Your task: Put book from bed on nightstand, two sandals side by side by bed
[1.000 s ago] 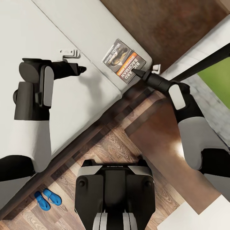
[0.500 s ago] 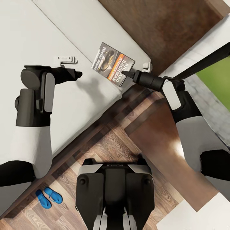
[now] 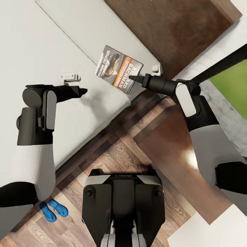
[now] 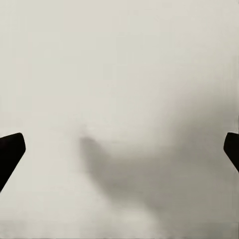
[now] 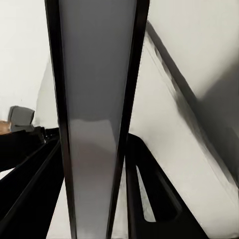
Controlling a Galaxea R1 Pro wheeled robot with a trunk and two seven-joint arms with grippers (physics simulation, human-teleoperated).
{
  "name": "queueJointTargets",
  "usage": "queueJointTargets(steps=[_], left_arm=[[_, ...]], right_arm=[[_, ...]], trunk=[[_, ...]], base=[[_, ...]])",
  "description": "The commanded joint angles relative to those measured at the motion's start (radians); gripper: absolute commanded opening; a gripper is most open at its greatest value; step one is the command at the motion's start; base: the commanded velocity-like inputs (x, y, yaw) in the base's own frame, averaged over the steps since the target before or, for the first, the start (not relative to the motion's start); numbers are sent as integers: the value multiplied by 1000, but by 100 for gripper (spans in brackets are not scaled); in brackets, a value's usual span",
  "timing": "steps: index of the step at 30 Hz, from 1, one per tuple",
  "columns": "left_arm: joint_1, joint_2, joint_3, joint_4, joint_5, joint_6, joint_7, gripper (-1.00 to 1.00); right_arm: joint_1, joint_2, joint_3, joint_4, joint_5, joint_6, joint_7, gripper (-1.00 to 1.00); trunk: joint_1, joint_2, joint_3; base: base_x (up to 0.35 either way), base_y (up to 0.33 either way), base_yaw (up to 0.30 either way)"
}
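Note:
The book (image 3: 118,68), grey-dark with an orange band, is over the bed's (image 3: 41,44) pale mattress near its corner. My right gripper (image 3: 136,79) is shut on the book's near edge. In the right wrist view the book (image 5: 94,109) appears edge-on between the dark fingers (image 5: 149,194). Over bare mattress, my left gripper (image 3: 82,91) is open and holds nothing; its fingertips (image 4: 10,149) stand far apart. The two blue sandals (image 3: 53,211) lie side by side on the plank floor beside the bed frame. The glossy reddish-brown nightstand (image 3: 164,147) stands under my right arm.
A dark brown wooden surface (image 3: 178,31) lies beyond the mattress corner. A black window frame (image 3: 223,63) with green lawn (image 3: 233,85) behind it is at the right. My own base (image 3: 123,206) stands on the plank floor between bed and nightstand.
My right gripper has carried the book leftward over the mattress, away from its corner. The left arm has drifted slightly toward me.

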Motion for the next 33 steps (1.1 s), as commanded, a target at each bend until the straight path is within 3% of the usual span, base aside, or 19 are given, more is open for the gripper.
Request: queueJointTargets(steps=[1, 4, 5, 7, 11, 18, 33], left_arm=[[6, 0, 3, 0, 6, 5, -13, 100], [15, -4, 5, 4, 6, 5, -47, 100], [55, -15, 5, 2, 9, 5, -65, 100], [78, -30, -1, -4, 13, 5, -64, 100], [81, -57, -37, -30, 13, 5, -65, 100], [81, -94, -48, -35, 12, 5, -64, 100], [91, -101, -54, -45, 13, 5, -87, 100]], right_arm=[[-1, -1, 0, -1, -4, 9, 0, -100], [-1, -1, -1, -3, -5, 17, 1, -100], [-1, -9, 0, -24, -7, 22, 1, -100], [0, -10, 1, -41, -7, 19, 4, -100], [8, -8, 3, -77, -6, 21, 5, -100], [14, -9, 2, -84, -5, 18, 4, -100], [16, -14, -1, -154, 2, 27, 2, -100]], trunk=[[-4, 6, 3], [-15, 27, 12], [-19, 34, 15], [-27, 48, 22], [-42, 76, 34], [-69, 125, 56], [-126, 230, 103]], base=[[0, 0, 0], [0, 0, 0], [0, 0, 0], [0, 0, 0], [0, 0, 0], [0, 0, 0], [0, 0, 0]])
